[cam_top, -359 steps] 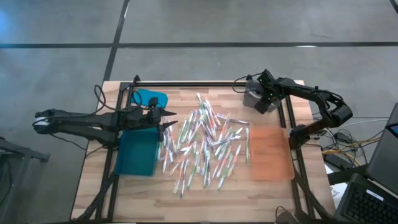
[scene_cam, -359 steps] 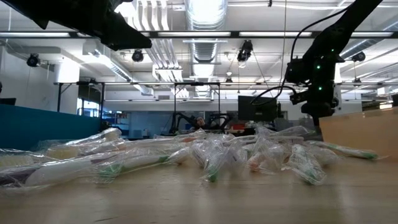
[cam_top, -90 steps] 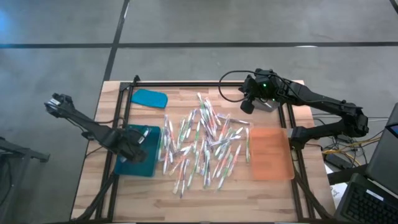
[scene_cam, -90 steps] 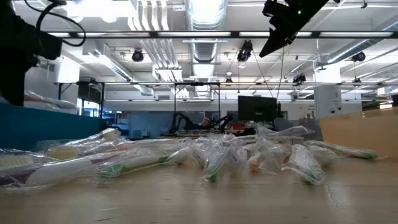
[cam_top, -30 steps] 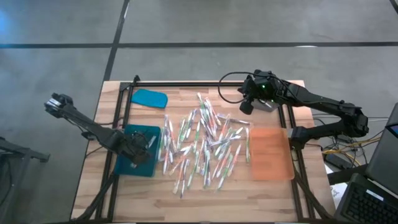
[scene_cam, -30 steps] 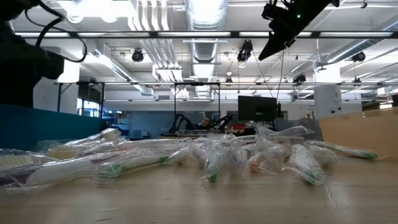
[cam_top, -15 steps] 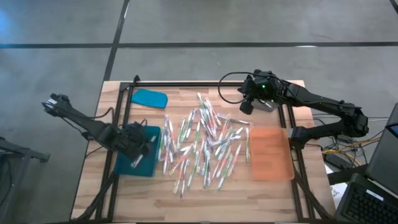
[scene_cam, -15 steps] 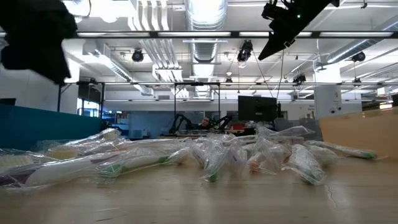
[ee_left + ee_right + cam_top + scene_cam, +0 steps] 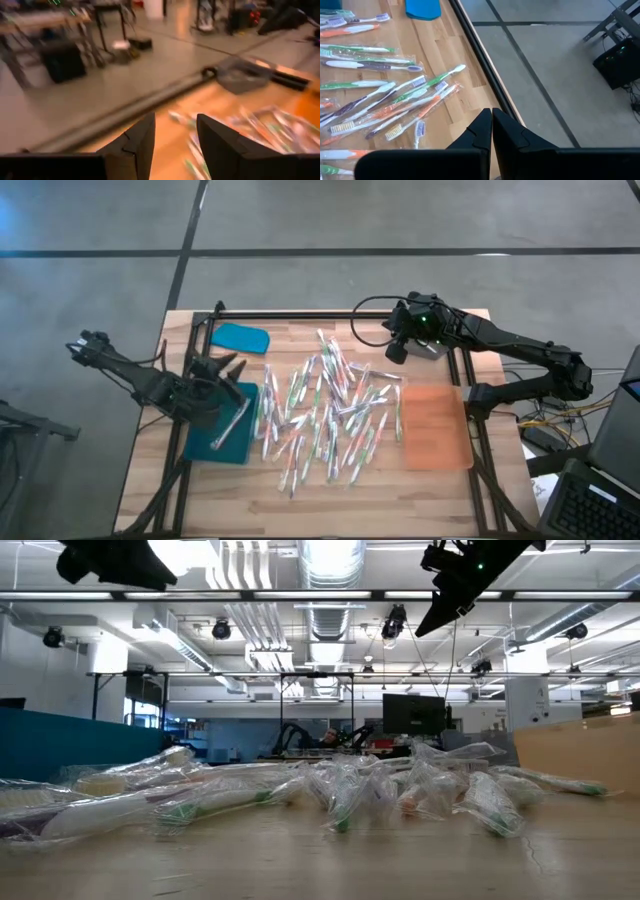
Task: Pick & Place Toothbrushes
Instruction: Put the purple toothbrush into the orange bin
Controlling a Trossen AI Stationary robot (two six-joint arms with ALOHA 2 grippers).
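Observation:
A pile of wrapped toothbrushes [image 9: 330, 415] lies on the middle of the wooden table and also fills the low view [image 9: 340, 795]. One toothbrush [image 9: 232, 425] lies slantwise on the floor of the teal tray [image 9: 205, 442] at the left. My left gripper [image 9: 222, 363] hovers above that tray's far edge, nearly level. It is open, and nothing is between its fingers [image 9: 142, 145]. My right gripper [image 9: 397, 350] hangs shut and empty above the table's far right part, past the pile [image 9: 385, 95].
An orange tray [image 9: 437, 425] lies at the right of the pile. A teal lid-like piece [image 9: 240, 338] lies at the far left, and a grey box [image 9: 428, 345] at the far right under the right arm. A black frame [image 9: 300, 315] runs along the table's edges.
My left gripper has risen from low over the teal tray. It has tipped from pointing down to nearly level and rolled, and it has stayed open. The toothbrush on the tray floor, which the gripper covered before, now shows. The right arm has risen and is now still.

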